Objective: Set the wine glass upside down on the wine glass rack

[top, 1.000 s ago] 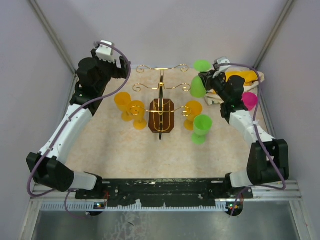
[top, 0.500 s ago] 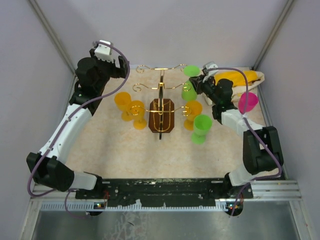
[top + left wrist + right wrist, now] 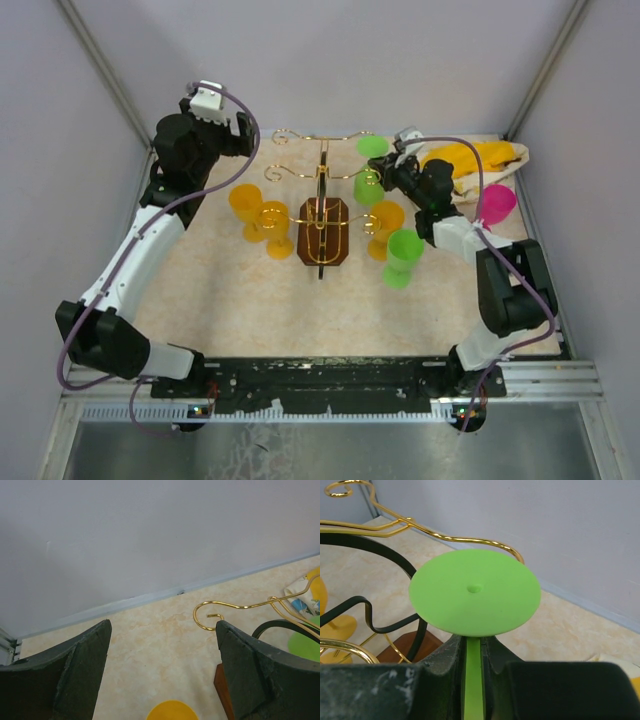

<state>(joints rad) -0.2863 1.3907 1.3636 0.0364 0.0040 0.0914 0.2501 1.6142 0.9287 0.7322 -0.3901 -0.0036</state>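
Note:
A green wine glass [image 3: 369, 180] hangs upside down, foot up, with my right gripper [image 3: 393, 173] shut on its stem. In the right wrist view the round foot [image 3: 475, 591] sits just above the jaws, and the stem runs down through my right gripper [image 3: 474, 647]. The glass is beside the rear right arm of the wine glass rack [image 3: 322, 178], and a gold wire [image 3: 445, 534] curves just behind the foot. The rack's brown base [image 3: 323, 232] is mid-table. My left gripper [image 3: 163, 626] is open and empty, high at the back left, with a gold loop [image 3: 203, 621] near its right finger.
Orange glasses [image 3: 246, 203] [image 3: 277, 241] [image 3: 385, 220] are around the rack's left and right arms. A second green glass [image 3: 403, 256] is at the rack's front right. A pink glass [image 3: 497, 203] and a yellow-and-white bundle [image 3: 480, 155] are at the back right. Walls enclose three sides.
My right arm has carried the green glass leftward, from near the bundle to the rack's rear right arm. The left arm has barely moved.

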